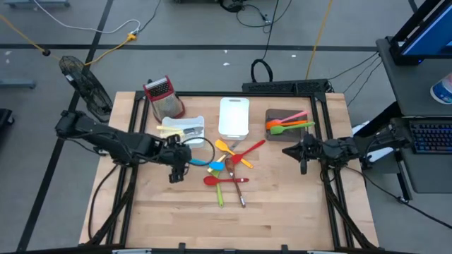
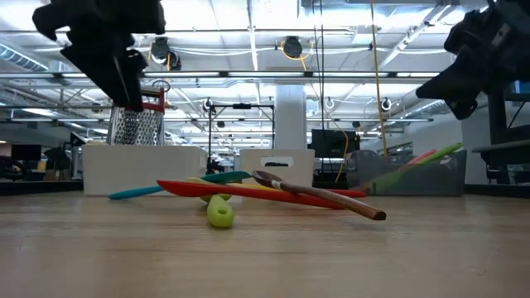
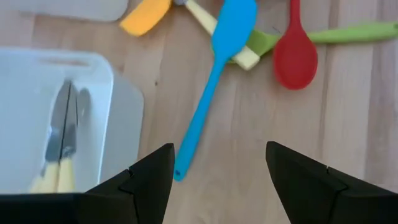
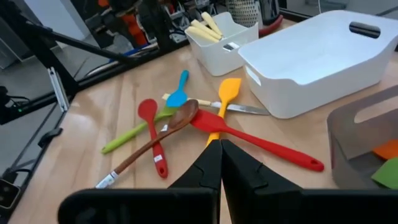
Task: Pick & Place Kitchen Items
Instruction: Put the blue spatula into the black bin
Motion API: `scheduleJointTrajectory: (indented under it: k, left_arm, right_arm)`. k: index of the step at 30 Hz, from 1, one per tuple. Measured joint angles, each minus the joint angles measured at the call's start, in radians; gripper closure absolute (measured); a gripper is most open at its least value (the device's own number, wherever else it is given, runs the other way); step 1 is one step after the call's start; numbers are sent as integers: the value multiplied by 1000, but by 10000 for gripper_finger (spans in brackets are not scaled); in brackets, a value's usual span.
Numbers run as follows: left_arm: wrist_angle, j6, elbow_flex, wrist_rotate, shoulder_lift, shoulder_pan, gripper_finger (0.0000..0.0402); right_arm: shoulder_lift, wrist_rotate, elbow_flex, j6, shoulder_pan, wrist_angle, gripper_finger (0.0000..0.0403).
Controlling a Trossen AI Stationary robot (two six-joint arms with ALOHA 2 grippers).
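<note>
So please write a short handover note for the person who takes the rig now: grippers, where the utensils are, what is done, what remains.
Left gripper: open, empty, above the blue spatula.
Right gripper: shut, empty, waiting near the brown tray.
Done: cream-handled utensils lie in the small white tray; pink, orange and green utensils in the brown tray.
Left: loose pile at table centre: blue spatula, red spoon, wooden spoon, orange spatula, long red utensil, green one.

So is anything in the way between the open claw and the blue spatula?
Nothing visible is in the way. The left claw hangs open over bare wood, and the blue spatula lies just ahead of it with its handle end pointing between the fingers. The small white tray sits beside that path, not across it.
</note>
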Motion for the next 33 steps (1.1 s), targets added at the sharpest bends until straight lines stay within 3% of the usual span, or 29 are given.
scheduleJointTrajectory:
  k: [13,33]
  left_arm:
    - [201,368,9,12,171,1,144]
    - [265,475,3,82,298,52,144]
  right_arm:
    - [0,0,-70,-123,0,75,403]
    - [1,-1,-70,-71,0,75,403]
